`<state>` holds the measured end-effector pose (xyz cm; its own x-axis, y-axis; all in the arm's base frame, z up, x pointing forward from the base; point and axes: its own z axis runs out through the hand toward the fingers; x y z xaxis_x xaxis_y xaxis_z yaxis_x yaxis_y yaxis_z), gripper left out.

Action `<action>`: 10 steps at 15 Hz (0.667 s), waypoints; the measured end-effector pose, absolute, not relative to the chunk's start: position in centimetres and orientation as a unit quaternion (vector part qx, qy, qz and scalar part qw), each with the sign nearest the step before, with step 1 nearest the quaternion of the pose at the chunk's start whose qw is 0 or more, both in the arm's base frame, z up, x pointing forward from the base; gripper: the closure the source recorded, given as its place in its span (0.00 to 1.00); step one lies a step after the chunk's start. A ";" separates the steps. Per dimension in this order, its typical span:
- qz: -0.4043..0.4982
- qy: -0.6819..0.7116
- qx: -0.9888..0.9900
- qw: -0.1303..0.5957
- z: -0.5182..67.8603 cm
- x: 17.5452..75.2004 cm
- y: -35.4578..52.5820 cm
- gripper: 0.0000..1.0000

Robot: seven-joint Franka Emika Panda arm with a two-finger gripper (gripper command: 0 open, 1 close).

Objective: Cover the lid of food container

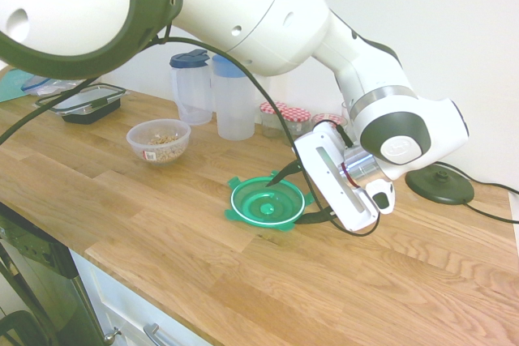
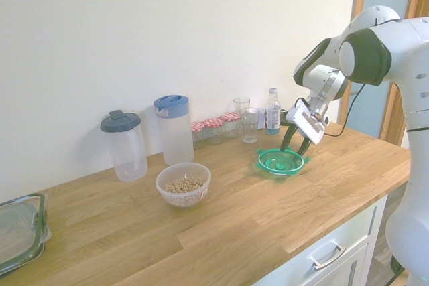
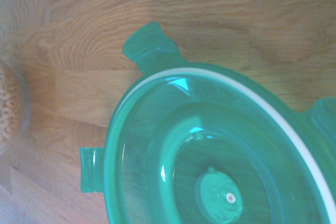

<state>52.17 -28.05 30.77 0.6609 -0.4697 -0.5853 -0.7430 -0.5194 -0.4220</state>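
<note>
While the wrist is angled downward, the gripper (image 1: 304, 192) is held with fingers spread apart, straddling the lid's (image 1: 268, 202) near rim.

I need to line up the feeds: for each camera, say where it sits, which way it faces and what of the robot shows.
First exterior view: beside the arm's base, looking along the counter; the arm sweeps in from the left to the lid.
Second exterior view: opposite end; arm enters right, open gripper.
Wrist view: close above the lid; no robot parts.
Shared: lid, food container.
</note>
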 end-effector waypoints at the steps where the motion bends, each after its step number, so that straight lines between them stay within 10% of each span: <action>1: 0.205 0.357 -0.847 0.335 30.6 52.2 -27.9 1.00; 10: 0.207 0.360 -0.845 0.336 30.3 52.0 -27.9 1.00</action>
